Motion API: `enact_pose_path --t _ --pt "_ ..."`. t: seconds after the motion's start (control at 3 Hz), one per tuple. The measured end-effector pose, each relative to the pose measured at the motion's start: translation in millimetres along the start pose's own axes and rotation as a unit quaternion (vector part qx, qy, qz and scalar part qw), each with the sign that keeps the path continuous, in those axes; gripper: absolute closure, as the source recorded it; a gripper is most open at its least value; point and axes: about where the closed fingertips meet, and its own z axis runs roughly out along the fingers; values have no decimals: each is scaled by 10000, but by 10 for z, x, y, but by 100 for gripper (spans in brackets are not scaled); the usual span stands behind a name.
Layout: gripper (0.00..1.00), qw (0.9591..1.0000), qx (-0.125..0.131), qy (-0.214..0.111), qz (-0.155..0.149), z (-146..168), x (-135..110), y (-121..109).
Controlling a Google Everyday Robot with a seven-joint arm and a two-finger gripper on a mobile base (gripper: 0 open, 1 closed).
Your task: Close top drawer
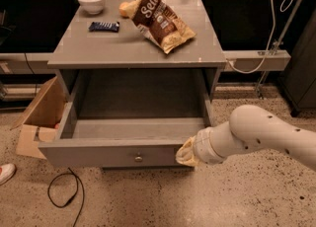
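Note:
The top drawer (98, 153) of the grey cabinet stands pulled far out, its deep box bare inside. Its flat front has one small round metal knob (138, 159) at the centre. My gripper (186, 153) is at the right end of the drawer front, at or against its face, on the end of my white arm (261, 133) that comes in from the right. The fingers are hidden behind the yellowish wrist cover.
On the cabinet top (98, 48) lie a chip bag (162, 21), a white bowl (92, 1) and a dark snack bar (104, 26). A cardboard box (39, 117) stands left of the drawer. A black cable (64, 191) loops on the floor. A shoe tip (5, 172) is at far left.

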Motion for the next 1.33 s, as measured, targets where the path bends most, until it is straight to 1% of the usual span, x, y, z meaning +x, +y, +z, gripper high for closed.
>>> enact_pose_path --t 0.67,1.0,1.33 --pt "100 9993 267 -227 -92 86 -91 -192" --pt "100 9981 286 -503 -211 275 -234 -499" --pt "100 9981 288 -503 -211 275 -234 -500"
